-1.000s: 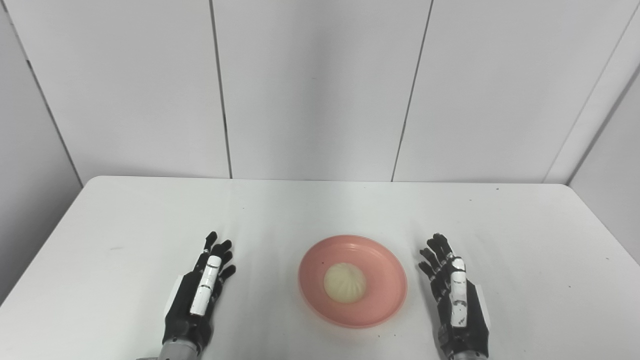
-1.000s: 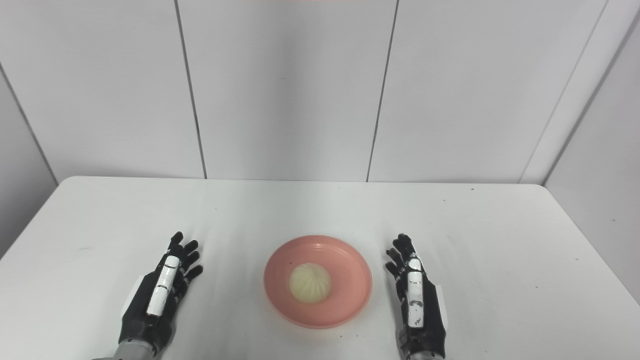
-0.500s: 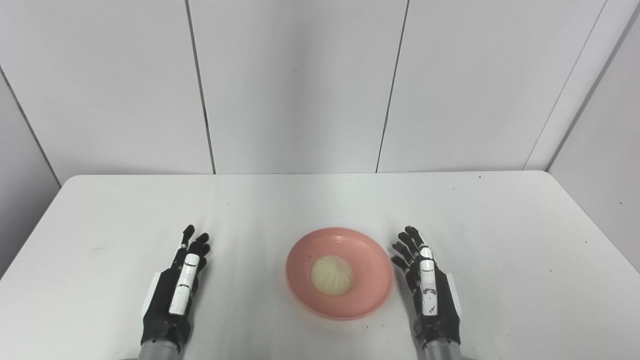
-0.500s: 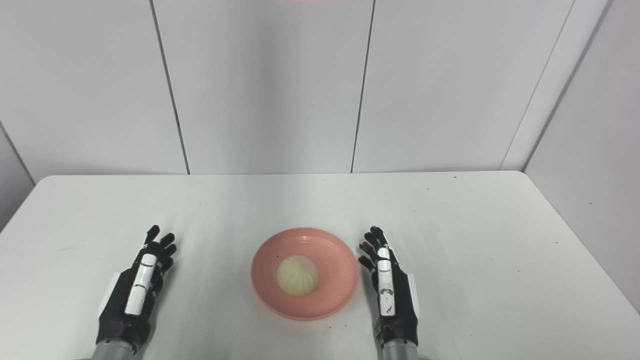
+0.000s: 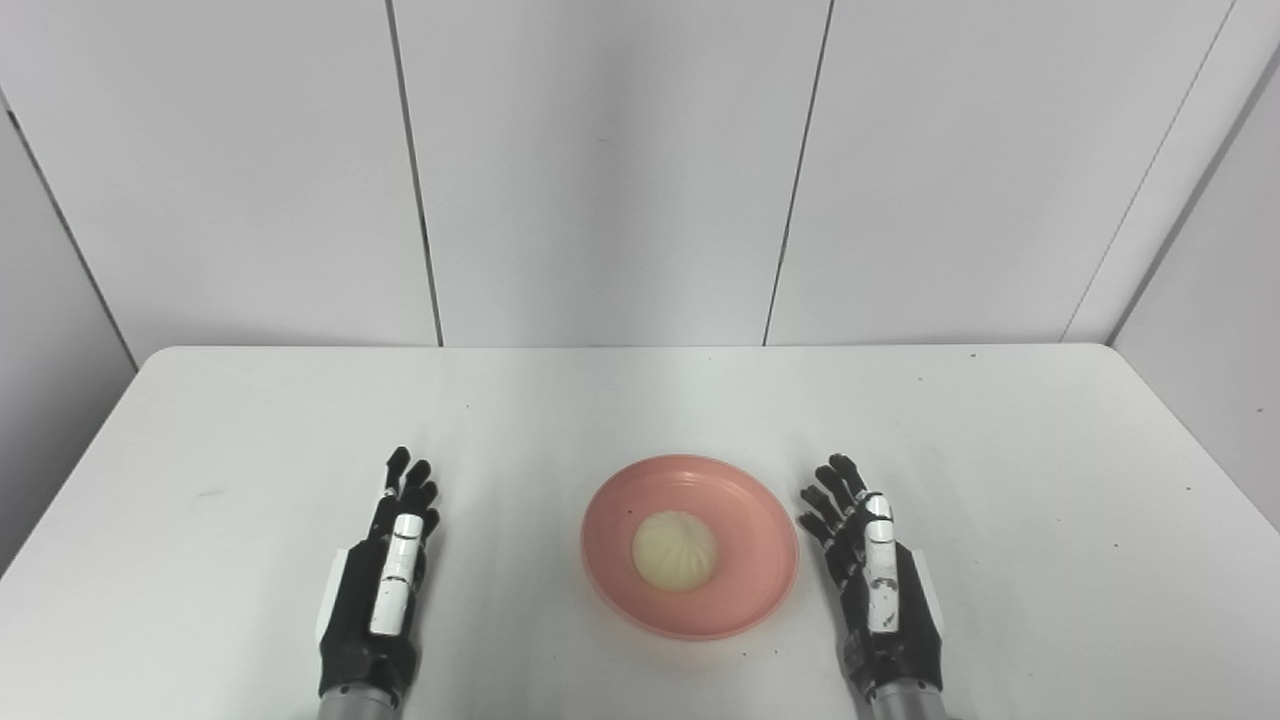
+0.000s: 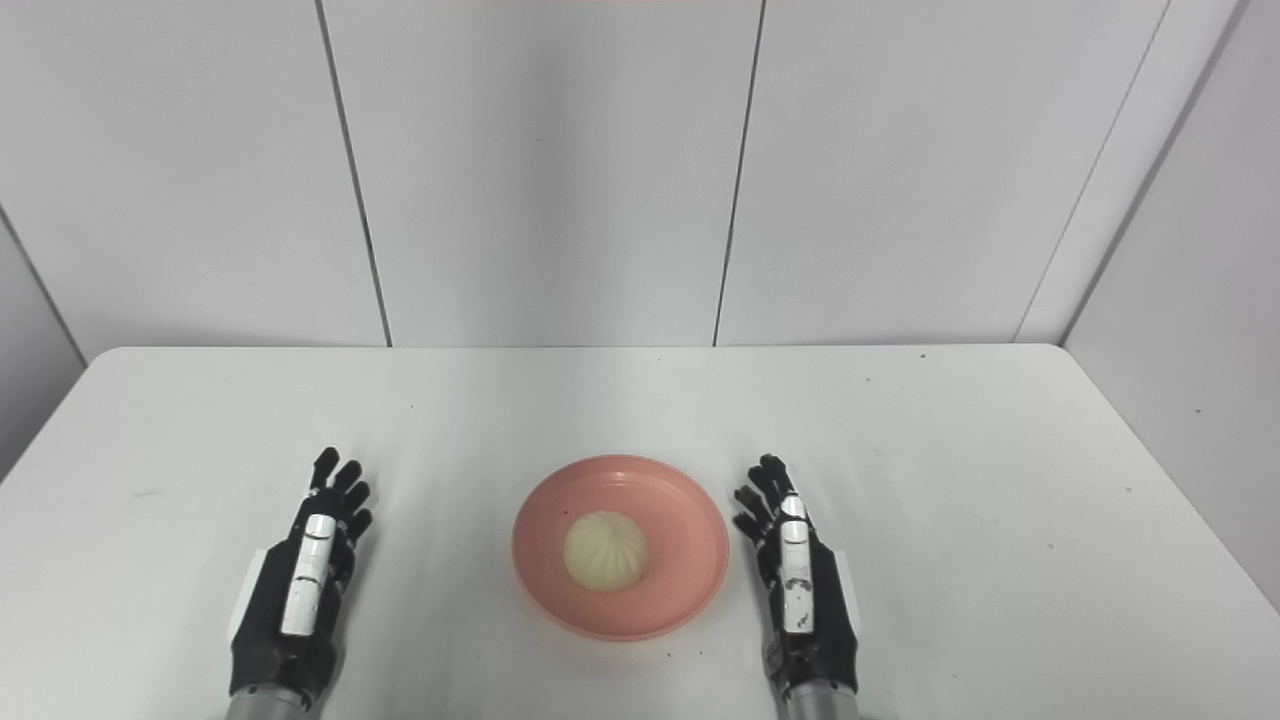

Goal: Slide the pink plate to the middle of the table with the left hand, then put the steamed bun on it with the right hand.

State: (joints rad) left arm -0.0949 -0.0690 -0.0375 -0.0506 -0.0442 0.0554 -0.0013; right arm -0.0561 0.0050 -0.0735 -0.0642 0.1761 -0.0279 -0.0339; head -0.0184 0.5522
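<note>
Pink plate (image 5: 760,590) sits near the desk (image 5: 640,400) centre, toward the 6 o'clock edge. Steamed bun (image 5: 675,550) lies in the plate's well, slightly toward 9 o'clock of its middle, pleats up, upright. Judging from this layout both task parts look done; the step in hand is retreat and rest.

Left robot hand (image 5: 385,580) lies flat at 9 o'clock of the plate, well apart from it, released, fingers stretched out toward 12 o'clock, holding nothing. Right robot hand (image 5: 875,575) is at 3 o'clock, just beside the plate rim, not clearly touching, also released and empty, fingers slightly spread.

To finish well: keep both palms low and parked, and draw the right robot hand straight back toward 6 o'clock rather than sideways, since its fingers are close enough to the rim to nudge the plate off centre. No reason to touch the bun again; it looks soft and would dent.
</note>
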